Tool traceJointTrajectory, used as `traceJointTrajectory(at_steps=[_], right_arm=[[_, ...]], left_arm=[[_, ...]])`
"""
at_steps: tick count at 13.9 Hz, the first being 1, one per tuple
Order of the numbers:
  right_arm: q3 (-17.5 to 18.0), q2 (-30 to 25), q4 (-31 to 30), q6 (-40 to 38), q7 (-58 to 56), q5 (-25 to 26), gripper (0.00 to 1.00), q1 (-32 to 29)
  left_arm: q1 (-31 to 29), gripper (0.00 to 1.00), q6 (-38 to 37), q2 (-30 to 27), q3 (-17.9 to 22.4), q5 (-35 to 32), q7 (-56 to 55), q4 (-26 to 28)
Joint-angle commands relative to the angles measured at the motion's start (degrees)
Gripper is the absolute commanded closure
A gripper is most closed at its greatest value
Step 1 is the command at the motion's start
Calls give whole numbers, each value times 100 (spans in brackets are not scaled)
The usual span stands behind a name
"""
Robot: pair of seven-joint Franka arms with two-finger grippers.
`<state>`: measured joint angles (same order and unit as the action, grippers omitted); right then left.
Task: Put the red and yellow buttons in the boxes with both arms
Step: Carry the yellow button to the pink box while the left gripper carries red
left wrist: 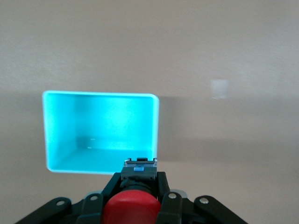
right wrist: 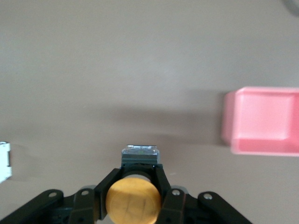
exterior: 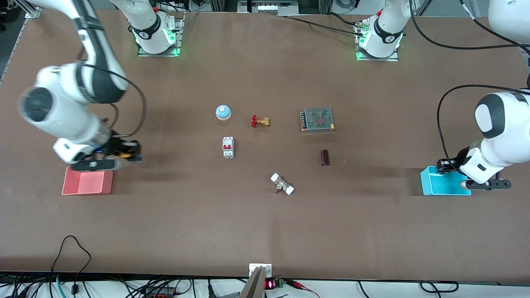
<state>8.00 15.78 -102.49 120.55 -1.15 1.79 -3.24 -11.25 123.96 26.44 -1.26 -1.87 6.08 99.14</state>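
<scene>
Centrally, each end effector grips a button by its dark body. The left end effector clamps the red button over the cyan box at the left arm's end of the bench. The right end effector clamps the yellow button just beside the pink box. Judged: light, rigid, smooth-capped; hold the body, not the cap.

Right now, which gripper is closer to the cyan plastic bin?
Left. The left gripper, holding the red-capped button, hangs at the rim of the cyan plastic bin. The right gripper, holding the orange-yellow-capped button, hangs by the pink-red bin.
</scene>
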Motion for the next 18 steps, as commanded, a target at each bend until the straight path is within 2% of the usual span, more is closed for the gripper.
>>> traceJointTrajectory(at_steps=[1, 3, 6, 9, 11, 12, 13, 14, 15, 18], right_arm=[[-35, 407, 527, -129, -788, 41, 72, -316], [-316, 732, 721, -15, -1394, 24, 72, -458], [-334, 1224, 924, 397, -1993, 24, 72, -905], [-404, 1445, 924, 768, -2091, 15, 71, -1029], [-449, 1568, 924, 785, -1986, -38, 71, -1038], [-457, 1621, 924, 847, -1916, -55, 71, -1038], [-475, 1656, 907, 908, -1768, -47, 71, -1038], [-510, 1700, 907, 909, -1653, -47, 71, -1038], [-519, 1744, 898, 917, -1608, -47, 71, -1038], [-642, 1911, 880, 1092, -1564, -47, 71, -1030]], left_arm=[[-88, 75, 258, 414, -59, -77, 182, -343], [-149, 75, 557, 616, -59, -77, 384, -343], [-290, 75, 1084, 968, -59, -77, 683, -325], [-387, 75, 1156, 1162, -59, -77, 815, -308], [-414, 71, 1156, 1241, -59, -77, 807, -281], [-414, 65, 1156, 1250, -59, -77, 807, -281], [-414, 43, 1156, 1250, -59, -77, 807, -281], [-414, 7, 1156, 1250, -59, -77, 807, -290], [-414, 0, 1139, 1241, -59, -77, 815, -307], [-396, 0, 1034, 1093, -59, -77, 798, -308]])
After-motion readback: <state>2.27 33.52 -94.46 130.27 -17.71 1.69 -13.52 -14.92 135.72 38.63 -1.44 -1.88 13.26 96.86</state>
